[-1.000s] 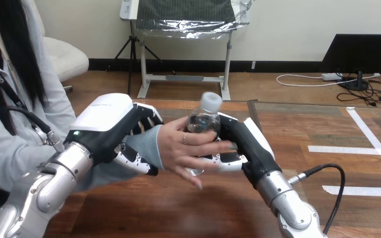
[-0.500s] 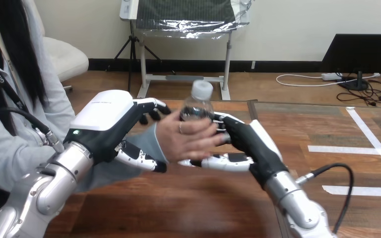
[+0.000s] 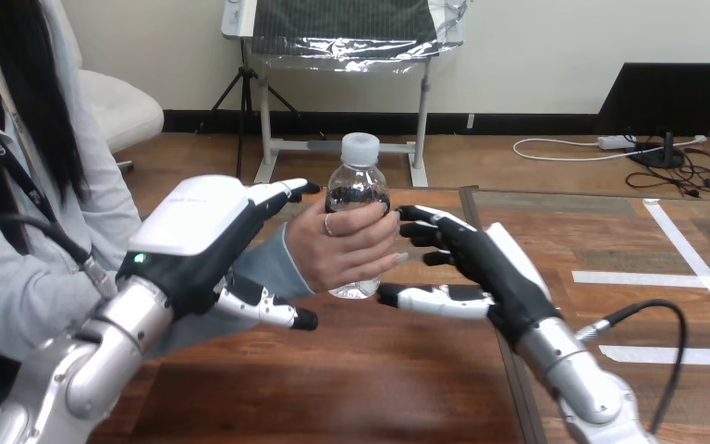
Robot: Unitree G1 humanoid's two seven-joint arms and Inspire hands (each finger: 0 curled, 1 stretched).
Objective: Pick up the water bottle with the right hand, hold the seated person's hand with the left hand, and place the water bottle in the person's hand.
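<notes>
Water bottle (image 3: 358,190) upright above the table (image 3: 379,388), in the person's hand (image 3: 347,248), whose fingers wrap its middle. White cap on top. Right robot hand (image 3: 492,270) just right of the bottle, not touching it: fingers spread apart and relaxed, thumb pointing left below the person's hand, holding nothing. Left robot hand (image 3: 199,231) at the person's wrist: fingers nearly straight along the far side, thumb under the grey sleeve (image 3: 273,266). Loose bracket, no clear grip.

water bottle (image 3: 358,185) in the person's hand (image 3: 347,250), between left hand (image 3: 199,231) and right hand (image 3: 490,268).
</notes>
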